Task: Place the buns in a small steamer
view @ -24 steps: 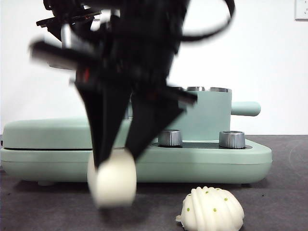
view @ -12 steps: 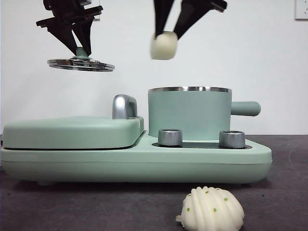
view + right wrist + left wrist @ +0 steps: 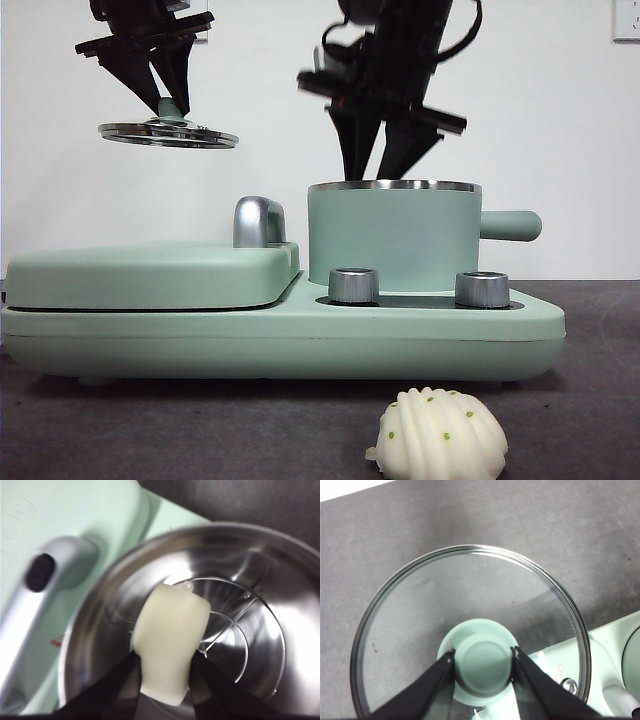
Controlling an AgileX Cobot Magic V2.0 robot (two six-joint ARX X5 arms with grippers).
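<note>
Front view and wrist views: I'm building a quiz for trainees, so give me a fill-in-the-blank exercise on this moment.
1. The left gripper holds the lid by its ____.
2. The right gripper is shut on the ____ bun inside the steamer.
3. The ridged bun lies on the ____.

Missing words: knob; smooth; table

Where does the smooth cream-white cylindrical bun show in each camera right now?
Front view: not visible; the right gripper reaches into the mint-green steamer pot, whose wall hides it.
Left wrist view: not in it.
Right wrist view: smooth cylindrical bun at centre, between the jaws, over the pot's steel interior.
Shared landmark: the chrome griddle handle.
</note>
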